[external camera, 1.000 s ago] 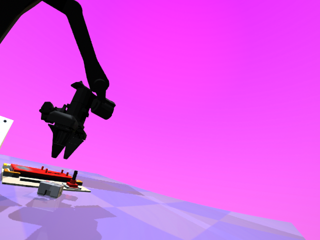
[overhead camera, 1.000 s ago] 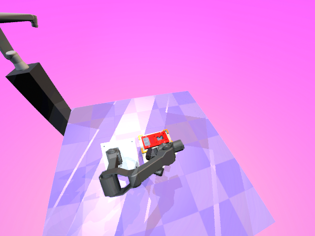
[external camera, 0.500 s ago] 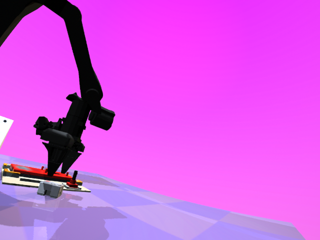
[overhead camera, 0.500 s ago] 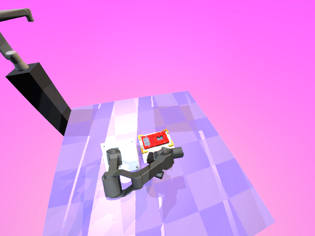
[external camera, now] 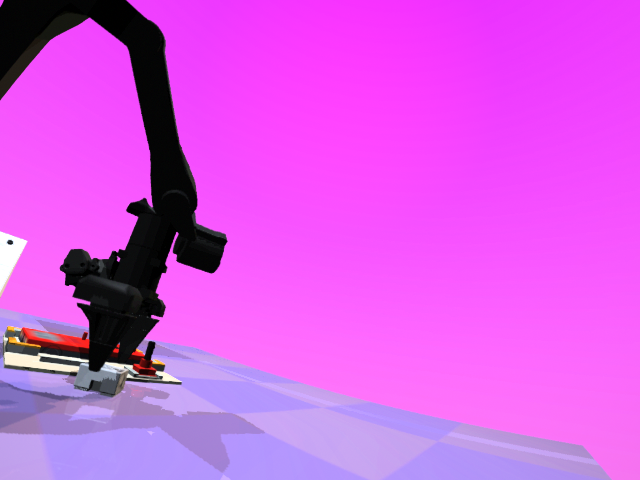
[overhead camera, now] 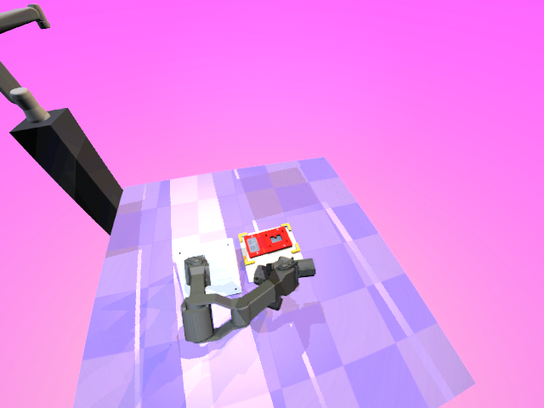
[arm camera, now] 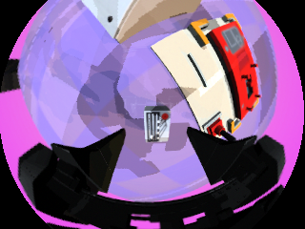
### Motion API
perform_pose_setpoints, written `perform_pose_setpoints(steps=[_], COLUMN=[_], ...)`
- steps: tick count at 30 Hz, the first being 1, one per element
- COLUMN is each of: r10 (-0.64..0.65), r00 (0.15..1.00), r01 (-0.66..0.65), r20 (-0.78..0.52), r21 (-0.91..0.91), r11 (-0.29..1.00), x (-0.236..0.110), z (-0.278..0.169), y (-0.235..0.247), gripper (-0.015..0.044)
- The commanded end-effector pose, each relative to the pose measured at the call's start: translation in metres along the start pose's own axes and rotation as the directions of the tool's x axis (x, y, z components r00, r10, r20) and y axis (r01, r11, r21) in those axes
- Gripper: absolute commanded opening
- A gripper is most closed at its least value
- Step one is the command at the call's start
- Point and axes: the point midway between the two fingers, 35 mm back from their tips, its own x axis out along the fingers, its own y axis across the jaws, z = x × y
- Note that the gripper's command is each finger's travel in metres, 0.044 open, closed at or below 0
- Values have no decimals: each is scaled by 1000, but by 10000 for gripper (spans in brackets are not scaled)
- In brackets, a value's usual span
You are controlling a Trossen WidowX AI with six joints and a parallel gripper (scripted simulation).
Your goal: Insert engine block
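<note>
The light grey engine block (external camera: 111, 383) (arm camera: 152, 125) lies on the table beside the cream board; in the top view the arm hides it. My gripper (external camera: 109, 364) (arm camera: 156, 131) is open and empty. It is low over the block, with the block centred between the fingertips in the wrist view; the exterior view shows the tips at about the height of its top. The red car body (overhead camera: 263, 242) (external camera: 56, 338) (arm camera: 235, 64) lies flat on the board, its opening (overhead camera: 275, 238) empty. The rib and the block's slot cannot be made out clearly.
The cream board (external camera: 31, 360) (arm camera: 176, 57) has yellow corner brackets (overhead camera: 286, 226) (arm camera: 197, 31) around the car body. A red piece with an upright black stick (external camera: 146, 367) (arm camera: 217, 129) stands on the board near the block. A white plate (overhead camera: 223, 263) lies under the arm's base.
</note>
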Motion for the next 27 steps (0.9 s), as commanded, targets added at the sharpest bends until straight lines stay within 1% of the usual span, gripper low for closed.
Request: perform_pose_setpoints(steps=[1, 5, 17, 23, 26, 27], r10=[4, 4, 4, 4, 3, 2], r00=[1000, 1000, 1000, 1000, 1000, 1000], r01=[-4, -4, -4, -4, -3, -2], r20=[7, 7, 7, 7, 7, 7], r21=[-10, -10, -10, -10, -10, -10], r11=[1000, 1000, 1000, 1000, 1000, 1000], x=[9, 13, 13, 13, 11, 9], z=[3, 3, 3, 3, 3, 3], y=[0, 0, 0, 0, -1, -1], gripper=[440, 440, 125, 85, 6, 0])
